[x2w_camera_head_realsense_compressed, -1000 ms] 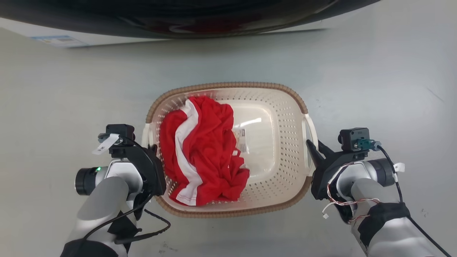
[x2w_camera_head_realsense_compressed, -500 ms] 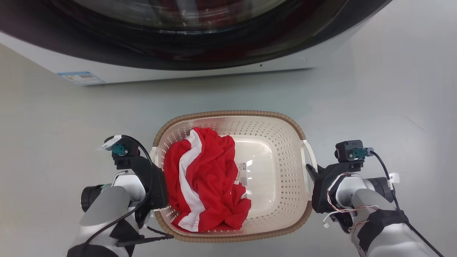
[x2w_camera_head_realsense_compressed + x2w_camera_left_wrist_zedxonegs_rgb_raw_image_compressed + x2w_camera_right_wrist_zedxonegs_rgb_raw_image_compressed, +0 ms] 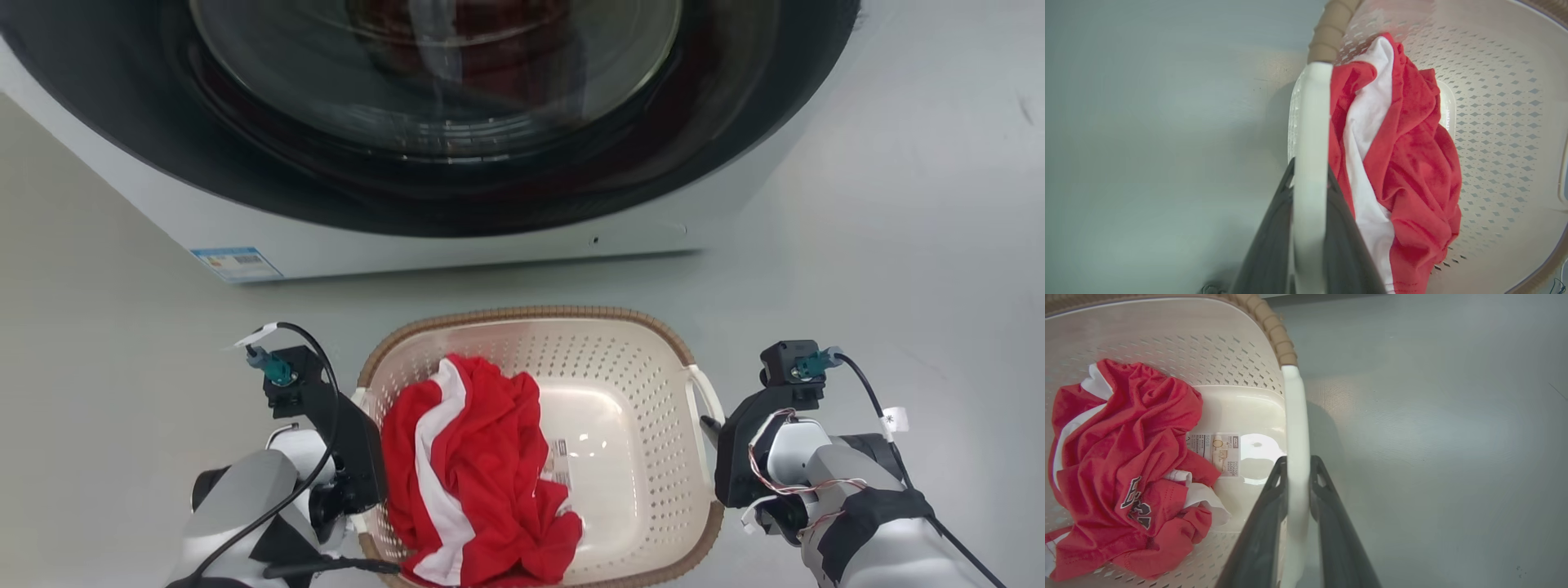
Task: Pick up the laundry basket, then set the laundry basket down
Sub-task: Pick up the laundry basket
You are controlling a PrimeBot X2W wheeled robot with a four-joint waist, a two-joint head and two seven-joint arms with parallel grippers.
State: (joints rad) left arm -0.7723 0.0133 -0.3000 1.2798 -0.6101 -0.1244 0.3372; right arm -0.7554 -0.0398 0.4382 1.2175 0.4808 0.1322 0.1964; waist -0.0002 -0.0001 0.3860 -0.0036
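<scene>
The laundry basket (image 3: 522, 314), cream perforated plastic with a brown woven-look rim, is low in the head view and holds a crumpled red-and-white garment (image 3: 473, 474). A small label (image 3: 1220, 451) lies on its bottom. My left gripper (image 3: 365, 425) is at its left side. In the left wrist view the left gripper (image 3: 1309, 171) is shut on the white left handle (image 3: 1310, 122). My right gripper (image 3: 709, 426) is at the basket's right side. In the right wrist view the right gripper (image 3: 1298, 461) clamps the white right handle (image 3: 1295, 408).
A white front-loading washing machine (image 3: 457, 245) with a dark round glass door (image 3: 424, 122) stands just beyond the basket. A blue sticker (image 3: 237, 263) marks its lower left front. Grey floor (image 3: 898, 245) spreads to both sides.
The head camera has tilted up, bringing the washing machine door into sight. Basket and both grippers now sit lower in the picture, still together. The right fingers have stayed on the handle.
</scene>
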